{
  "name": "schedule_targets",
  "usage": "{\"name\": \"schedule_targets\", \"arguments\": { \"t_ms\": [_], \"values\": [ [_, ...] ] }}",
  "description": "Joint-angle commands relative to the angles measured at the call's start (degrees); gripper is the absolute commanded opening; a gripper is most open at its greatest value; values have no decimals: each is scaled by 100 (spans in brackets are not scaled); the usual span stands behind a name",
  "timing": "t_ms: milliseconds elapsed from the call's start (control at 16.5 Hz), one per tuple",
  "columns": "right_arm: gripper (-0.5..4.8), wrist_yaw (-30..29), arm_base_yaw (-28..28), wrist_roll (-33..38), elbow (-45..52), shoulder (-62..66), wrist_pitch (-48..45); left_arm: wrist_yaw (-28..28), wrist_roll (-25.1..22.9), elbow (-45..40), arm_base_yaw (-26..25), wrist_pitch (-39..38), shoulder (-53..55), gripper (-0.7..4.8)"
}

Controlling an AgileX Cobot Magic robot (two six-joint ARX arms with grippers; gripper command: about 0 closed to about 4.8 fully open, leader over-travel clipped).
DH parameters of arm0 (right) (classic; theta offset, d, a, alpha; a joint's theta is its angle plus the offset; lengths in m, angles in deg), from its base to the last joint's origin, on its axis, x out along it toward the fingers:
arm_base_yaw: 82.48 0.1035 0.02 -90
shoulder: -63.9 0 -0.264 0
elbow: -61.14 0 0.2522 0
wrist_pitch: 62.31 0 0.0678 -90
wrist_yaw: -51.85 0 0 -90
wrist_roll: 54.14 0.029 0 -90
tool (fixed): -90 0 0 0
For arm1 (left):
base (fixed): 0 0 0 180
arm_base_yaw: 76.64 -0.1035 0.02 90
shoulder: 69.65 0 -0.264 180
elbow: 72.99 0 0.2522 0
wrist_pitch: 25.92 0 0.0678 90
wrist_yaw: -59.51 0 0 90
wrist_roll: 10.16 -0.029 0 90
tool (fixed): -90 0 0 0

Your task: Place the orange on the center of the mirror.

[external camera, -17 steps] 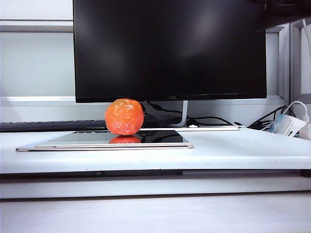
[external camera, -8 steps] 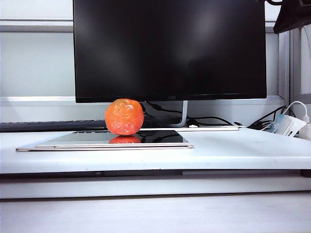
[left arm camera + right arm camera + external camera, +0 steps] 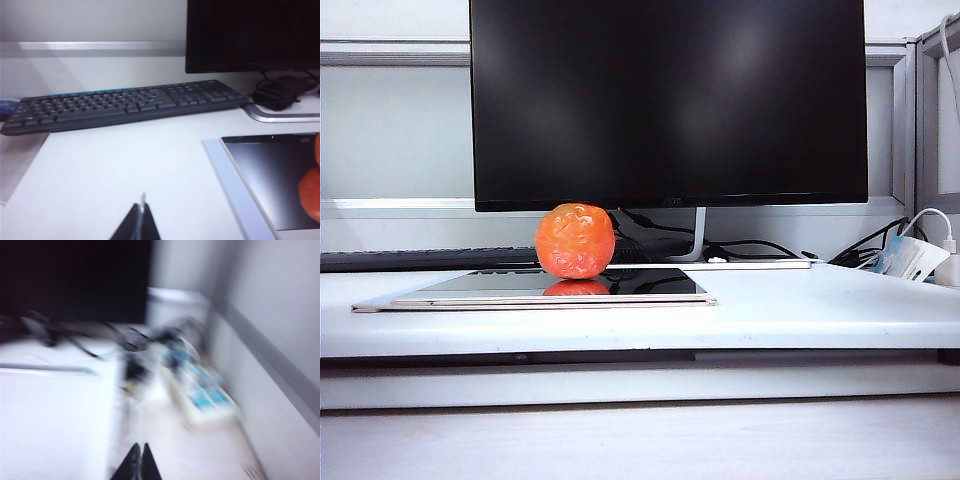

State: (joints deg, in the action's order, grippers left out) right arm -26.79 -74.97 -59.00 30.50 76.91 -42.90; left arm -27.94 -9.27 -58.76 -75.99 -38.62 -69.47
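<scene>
One orange (image 3: 575, 240), round and bumpy, sitting on one mirror (image 3: 640, 284), a bit toward the mirror's far left part. One red copy of the orange showing in the glass right under it. One mirror only, flat on the white counter (image 3: 800, 310), dark on top with a pale rim. In the left wrist view, just a bit of the orange (image 3: 311, 192) at the edge of the picture, on the mirror (image 3: 270, 175).

One big black screen (image 3: 670, 100) standing up behind the orange. One black keyboard (image 3: 125, 102) lying behind the mirror, close to the wall, not touching the mirror. A bunch of dark wires (image 3: 760, 248) under the screen; too tangled to count. One white plug box (image 3: 910, 258) far off on the right side of the counter, seen blurry in the right wrist view (image 3: 200, 390).

No arm to see in the outside view. Left fingers (image 3: 140, 225) pressed together with nothing between them, low over the bare counter, well apart from the mirror. Right fingers (image 3: 139, 462) clenched too and holding nothing, over the right end of the counter near the plug box and the wires. Right wrist picture very smeared.
</scene>
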Motion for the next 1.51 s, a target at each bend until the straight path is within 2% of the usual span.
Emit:
{"name": "schedule_targets", "arguments": {
  "t_ms": [61, 121, 484, 726, 1513],
  "values": [
    [3, -1106, -769, 105, 767, -811, -295, 22, -24, 9, 2, 70, 2, -5],
    [3, -1290, -885, 131, 946, -977, -291, 24, -24, 9, 2, 68, 2, -5],
    [3, -1259, -839, 682, 1639, -1287, -411, 22, -24, 9, 2, 70, 2, -5],
    [3, -1261, -654, 680, 1646, -1287, -428, 22, -26, 9, 2, 70, 2, -5],
    [3, -1257, -632, 678, 1644, -1287, -422, 22, -24, 9, 2, 70, 2, -5]
  ]
}}
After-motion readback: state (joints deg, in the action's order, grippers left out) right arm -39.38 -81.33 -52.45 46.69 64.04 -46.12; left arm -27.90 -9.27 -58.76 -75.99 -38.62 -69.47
